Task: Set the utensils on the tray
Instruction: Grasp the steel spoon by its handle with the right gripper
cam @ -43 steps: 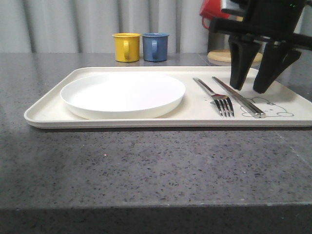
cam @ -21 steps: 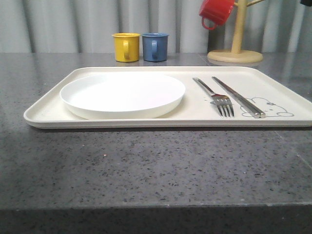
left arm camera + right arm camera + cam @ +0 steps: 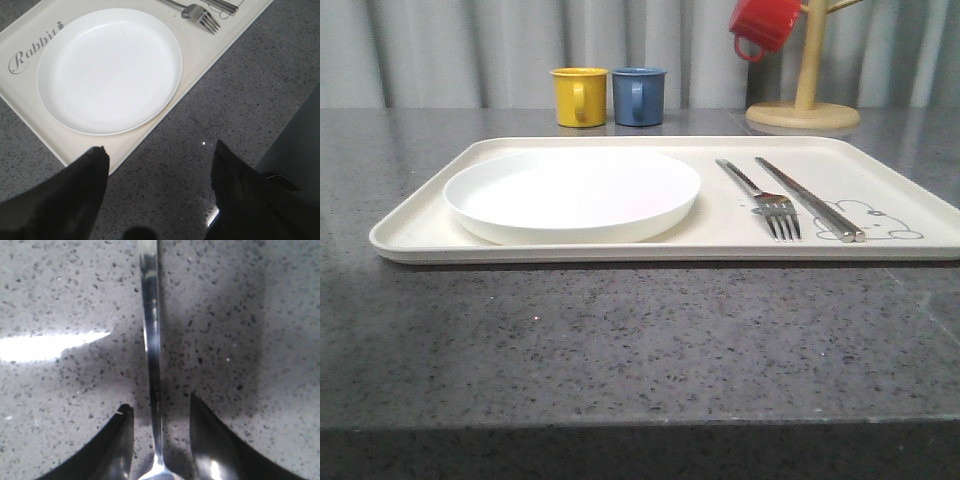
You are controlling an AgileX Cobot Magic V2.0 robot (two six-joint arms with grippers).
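A: Front view, item list: tray (image 3: 620,247), cream, flat on the grey speckled bench (image 3: 620,350). On it: white plate (image 3: 572,192) on the left part, fork (image 3: 766,200) to its right, chopsticks (image 3: 810,199) just beside the fork, lying partly over the rabbit drawing (image 3: 880,222).

B: Behind the tray?

A: Yellow mug (image 3: 579,96) and blue mug (image 3: 638,96), side by side. Red mug (image 3: 764,26) hanging on a wooden mug stand (image 3: 804,100).

B: Grippers?

A: Left gripper (image 3: 157,160): fingers spread wide, holding nothing, above the bench just off the tray's edge near the plate. Right gripper (image 3: 159,415): fingers parted narrowly on either side of the spoon (image 3: 151,350) handle, which lies on the bench; contact with the handle cannot be told.
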